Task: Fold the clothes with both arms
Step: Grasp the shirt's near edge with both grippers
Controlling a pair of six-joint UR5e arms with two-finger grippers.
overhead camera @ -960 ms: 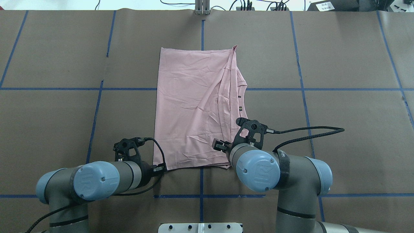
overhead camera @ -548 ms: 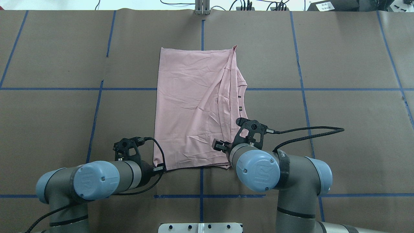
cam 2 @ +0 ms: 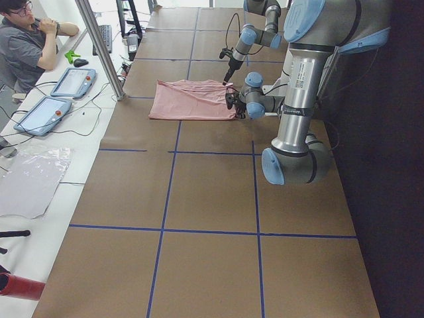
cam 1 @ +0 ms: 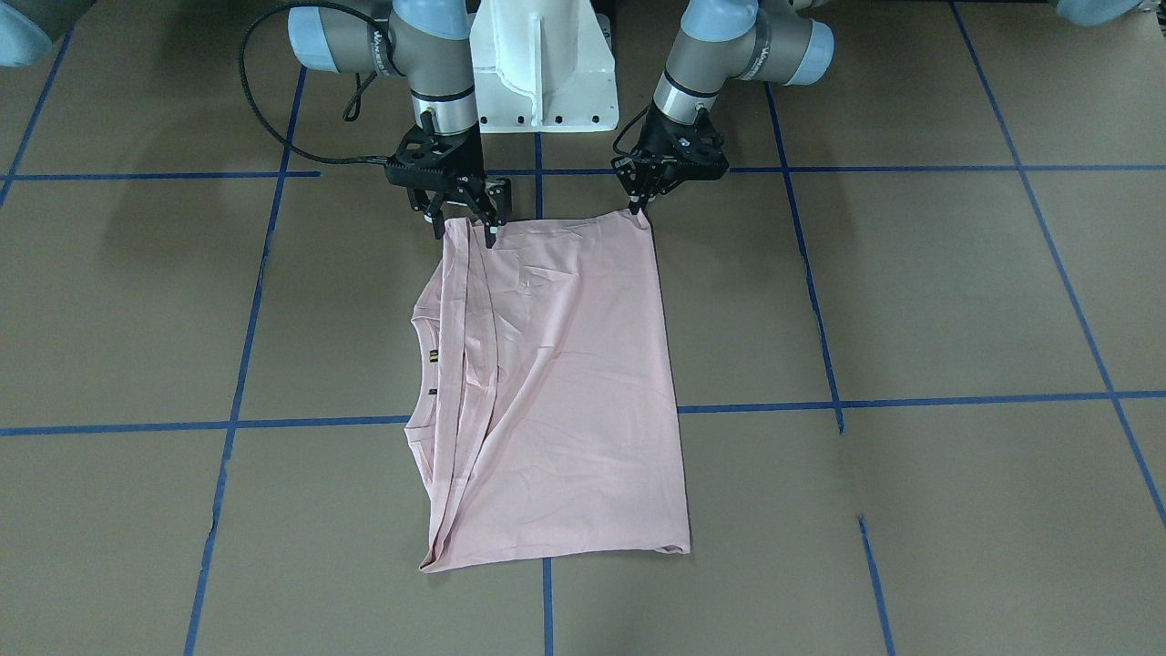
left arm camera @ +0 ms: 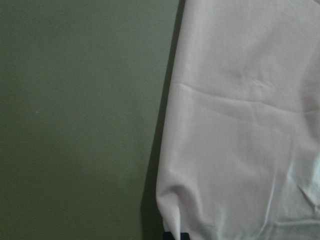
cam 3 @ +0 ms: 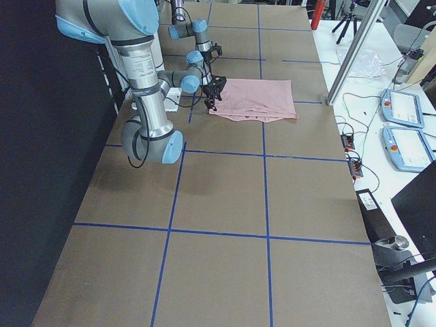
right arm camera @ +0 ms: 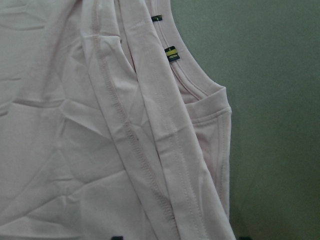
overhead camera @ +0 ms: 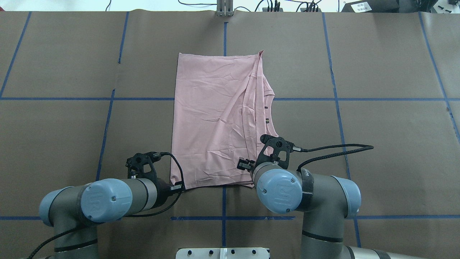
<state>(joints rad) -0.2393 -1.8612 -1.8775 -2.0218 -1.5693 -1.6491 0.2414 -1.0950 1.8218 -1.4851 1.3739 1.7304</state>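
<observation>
Front-facing view — left end effector pinches T-shirt corner; right end effector spread astride.

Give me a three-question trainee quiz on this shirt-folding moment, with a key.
1. True or false: both grippers sit at the T-shirt's far edge, away from the robot.
2. Whose jaws stand open? A) left gripper B) right gripper C) both D) neither
3. Fill in: the small tags lie along the shirt's edge on the robot's ____ side.
Key: 1 false, they are at the near edge. 2 B; the left gripper is shut on a near corner. 3 right.
</observation>
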